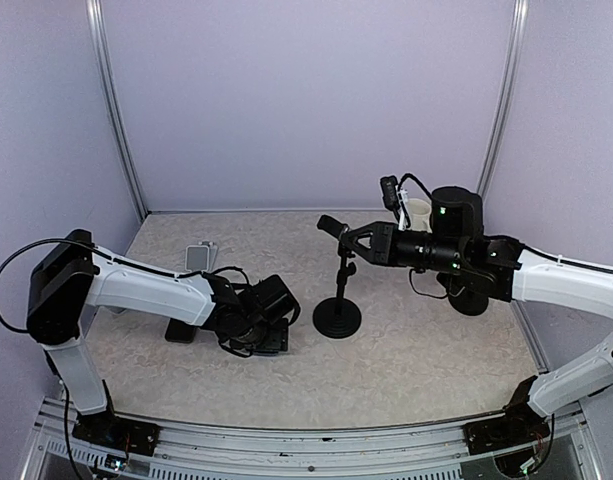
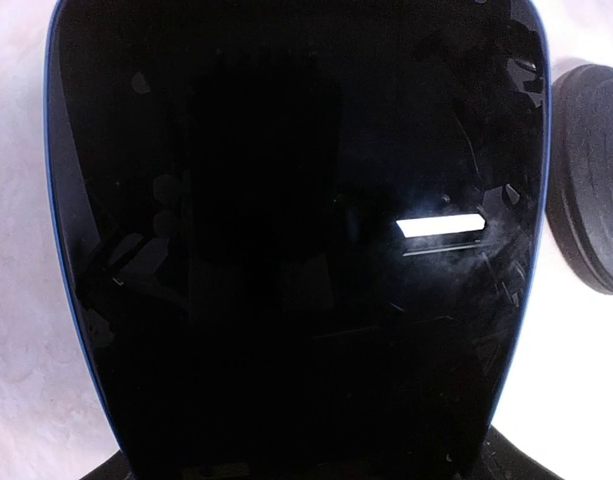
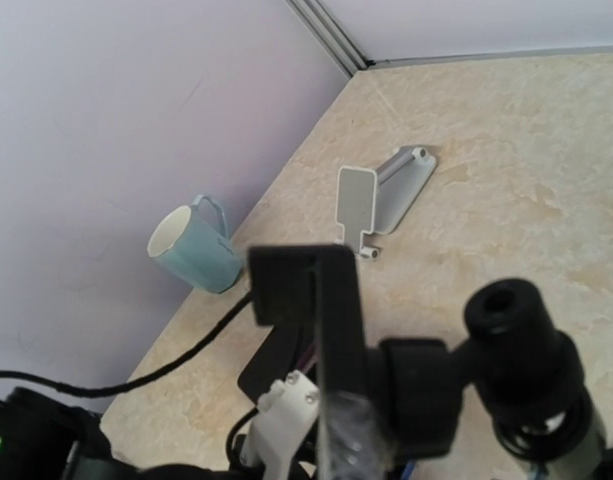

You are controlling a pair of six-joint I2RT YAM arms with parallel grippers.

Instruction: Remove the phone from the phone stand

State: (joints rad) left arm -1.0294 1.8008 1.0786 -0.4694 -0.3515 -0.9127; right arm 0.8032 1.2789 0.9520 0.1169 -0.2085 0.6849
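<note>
We find no readable text, label, brand or number in any view; the phone point(image 2: 286, 250) screen is dark, and the mug point(image 3: 191, 250) looks plain.

Soft even light, faint shadows; white glare bar on the phone point(image 2: 286, 300), right wrist foreground blurred

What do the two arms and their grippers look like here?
The left arm and right arm have white link shells and black joint housings; the left gripper and right gripper are black. A black cable loops from the left shoulder; green lights dot the right forearm.
</note>
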